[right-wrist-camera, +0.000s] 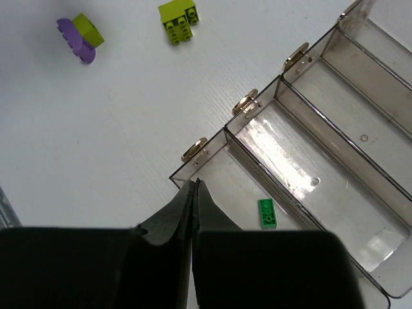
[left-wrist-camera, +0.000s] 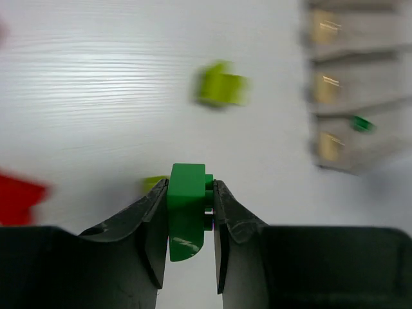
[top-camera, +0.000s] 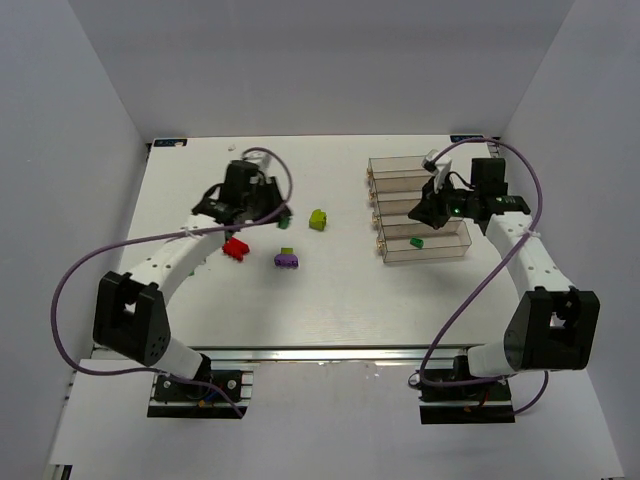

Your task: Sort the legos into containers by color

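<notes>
My left gripper (left-wrist-camera: 190,193) is shut on a green lego (left-wrist-camera: 187,209) and holds it above the table at the left (top-camera: 270,205). My right gripper (right-wrist-camera: 194,185) is shut and empty, over the near corner of the nearest container (right-wrist-camera: 212,164). The four joined clear containers (top-camera: 415,205) stand at the right. One small green lego (right-wrist-camera: 267,213) lies in the nearest bin (top-camera: 417,241). On the table lie a yellow-green lego (top-camera: 318,219), a purple lego with a yellow-green piece (top-camera: 287,258) and a red lego (top-camera: 235,247).
The white walls enclose the table on three sides. Gold hinges (right-wrist-camera: 245,102) line the left side of the bins. The red lego shows blurred at the left edge of the left wrist view (left-wrist-camera: 19,196).
</notes>
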Available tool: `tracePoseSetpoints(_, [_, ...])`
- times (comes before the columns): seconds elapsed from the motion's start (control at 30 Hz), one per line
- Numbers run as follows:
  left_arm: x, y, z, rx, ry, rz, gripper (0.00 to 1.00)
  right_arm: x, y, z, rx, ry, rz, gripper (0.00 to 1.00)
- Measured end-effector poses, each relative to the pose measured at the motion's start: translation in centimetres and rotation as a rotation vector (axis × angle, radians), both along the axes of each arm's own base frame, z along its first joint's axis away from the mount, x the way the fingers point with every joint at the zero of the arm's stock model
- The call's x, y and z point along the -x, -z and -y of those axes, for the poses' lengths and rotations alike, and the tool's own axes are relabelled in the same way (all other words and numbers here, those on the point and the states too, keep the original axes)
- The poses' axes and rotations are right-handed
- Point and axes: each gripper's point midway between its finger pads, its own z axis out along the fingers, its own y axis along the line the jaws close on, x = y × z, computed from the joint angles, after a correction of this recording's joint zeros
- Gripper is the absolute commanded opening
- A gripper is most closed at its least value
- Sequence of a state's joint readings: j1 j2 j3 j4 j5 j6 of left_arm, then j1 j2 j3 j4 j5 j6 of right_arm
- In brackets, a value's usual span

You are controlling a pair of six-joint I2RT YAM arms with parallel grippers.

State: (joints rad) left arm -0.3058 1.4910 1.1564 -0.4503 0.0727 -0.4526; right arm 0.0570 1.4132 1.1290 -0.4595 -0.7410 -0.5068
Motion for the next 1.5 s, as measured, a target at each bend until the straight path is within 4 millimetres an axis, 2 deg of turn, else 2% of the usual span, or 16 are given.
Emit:
tracePoseSetpoints(0.1, [1.5,-2.2,9.5,0.173,0.227,0.073,0.00,-0.5,-1.1,0.6,-0.035,0.049,0.008,0.00])
tracePoseSetpoints(0.17, [3.3,0.4,18.5,0.302,0.423,0.002,0.00,-1.3,-2.6,1.7,-0.085,0.117,0.020,0.00])
tracePoseSetpoints(0.2, [3.6,1.5,20.8,0.311,0.465,-0.045,0.00,-1.5,-3.0,2.2,-0.099,0.138,0.024,0.00])
tracePoseSetpoints(0.3, [0.6,1.4,31.0,0.382,0.600,-0.001,0.01,-1.6,-4.5,3.7,-0.124,0.187,0.060,0.00])
tracePoseSetpoints(0.47, [0.9,1.4,36.6,0.436,0.653,-0.010,0.12,-0.7,-3.9,4.6,-0.132,0.210,0.052,0.00])
tracePoseSetpoints(0.53, [0.8,2.4,37.2,0.430,0.636,-0.023,0.26,-0.6,-3.7,4.8,-0.134,0.214,0.048,0.00])
tracePoseSetpoints(0.7, [0.2,3.8,36.6,0.374,0.581,-0.039,0.40,-0.5,-3.8,4.7,-0.143,0.205,0.046,0.00])
tracePoseSetpoints(0.77, [-0.4,3.8,36.7,0.361,0.571,-0.023,0.59,-0.5,-3.8,4.7,-0.145,0.204,0.046,0.00])
tracePoseSetpoints(0.83, [-0.6,3.8,36.6,0.348,0.560,-0.022,0.67,-0.5,-3.8,4.7,-0.146,0.204,0.046,0.00])
tracePoseSetpoints(1.03, [-0.8,3.9,36.4,0.331,0.545,-0.025,0.68,-0.5,-3.9,4.7,-0.147,0.201,0.046,0.00])
tracePoseSetpoints(1.13, [-1.0,4.0,36.3,0.323,0.543,-0.020,0.48,-0.5,-3.9,4.6,-0.149,0.198,0.046,0.01])
tracePoseSetpoints(1.17, [-1.0,4.0,36.2,0.316,0.544,-0.016,0.19,-0.4,-3.9,4.6,-0.151,0.194,0.046,0.05])
tracePoseSetpoints(1.23, [-1.3,4.0,35.8,0.294,0.530,-0.009,0.00,-0.2,-3.9,4.4,-0.152,0.173,0.050,0.26])
tracePoseSetpoints(1.33, [-1.2,4.1,33.4,0.236,0.486,-0.008,0.00,0.4,-3.7,4.0,-0.153,0.127,0.049,0.49])
tracePoseSetpoints(1.4, [-0.8,3.5,29.8,0.197,0.426,-0.007,0.00,1.2,-3.2,3.5,-0.163,0.069,0.032,0.57])
tracePoseSetpoints(1.5, [-0.8,1.4,22.3,0.153,0.299,-0.013,0.34,2.1,-2.2,2.6,-0.166,-0.005,0.008,0.63])
